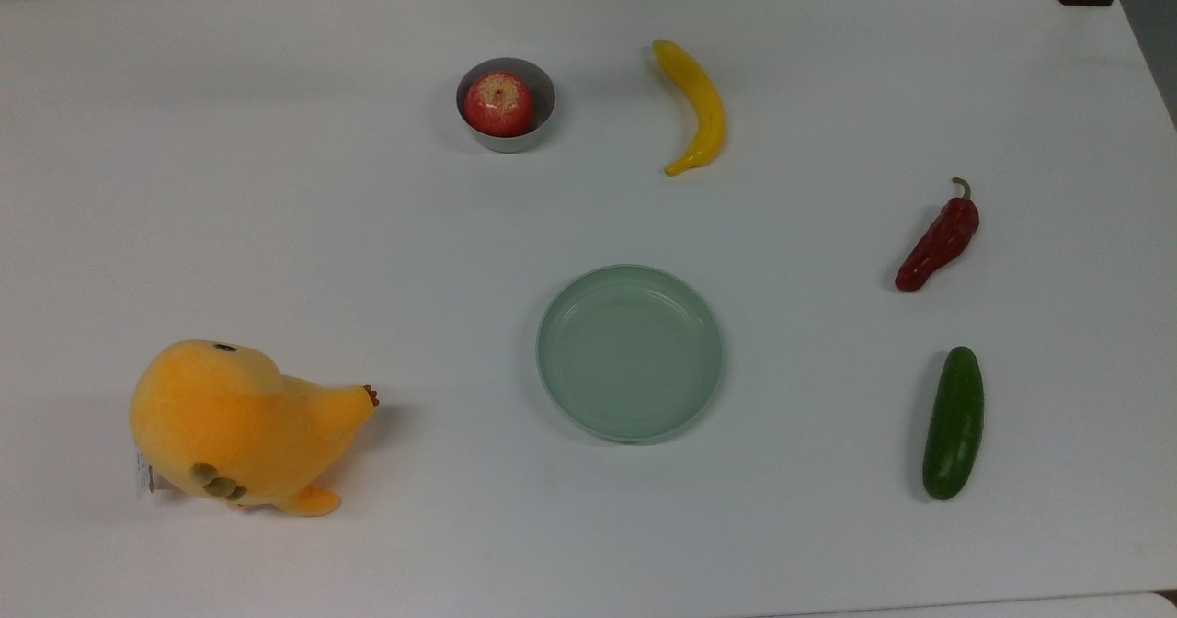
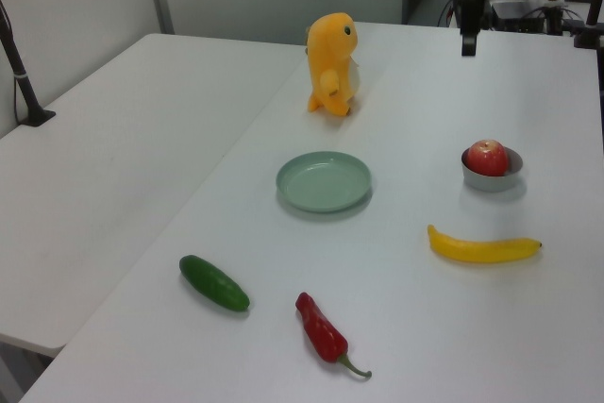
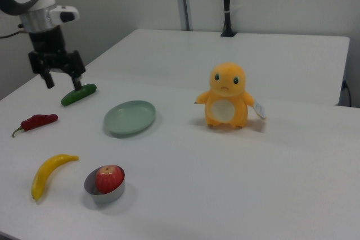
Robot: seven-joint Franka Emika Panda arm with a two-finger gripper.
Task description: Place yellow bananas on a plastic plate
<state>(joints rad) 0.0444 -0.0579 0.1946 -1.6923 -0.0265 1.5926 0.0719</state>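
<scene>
right view has the gripper (image 3: 62, 78) hanging spread and empty above the table, while the yellow banana lies near the view's left, well apart from the plastic plate (image 3: 129, 118); glossy, curved, it might slip when pinched.

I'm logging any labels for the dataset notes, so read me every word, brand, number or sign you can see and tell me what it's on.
No readable text anywhere.
Plush toy: a small white tag at its side; any print is too small to read.
Banana, plate, apple, metal bowl, red chili, cucumber, table: no markings.
</scene>
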